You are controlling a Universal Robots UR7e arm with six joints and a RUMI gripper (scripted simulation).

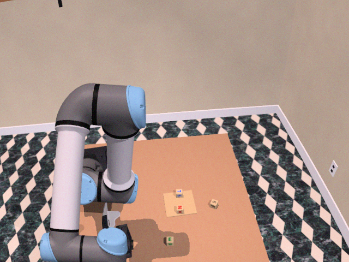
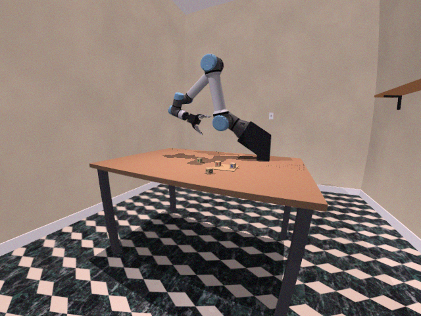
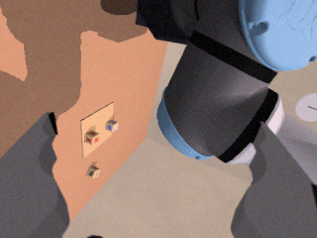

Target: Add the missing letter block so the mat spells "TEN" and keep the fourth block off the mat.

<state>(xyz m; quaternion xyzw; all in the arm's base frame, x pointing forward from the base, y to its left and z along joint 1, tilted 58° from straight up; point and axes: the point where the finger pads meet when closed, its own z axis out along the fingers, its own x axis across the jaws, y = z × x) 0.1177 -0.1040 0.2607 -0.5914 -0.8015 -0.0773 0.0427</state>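
Green-lettered E block point(image 1: 169, 240) sits off the mat point(image 1: 188, 200), low centre in the top view, with T point(image 1: 179, 192) and N point(image 1: 179, 209) on the mat. Well above the table, the gripper point(image 2: 198, 124) hangs wide open and empty; E lies below it.

Grey-and-white arm point(image 1: 67, 174), blue joint caps, black bands.
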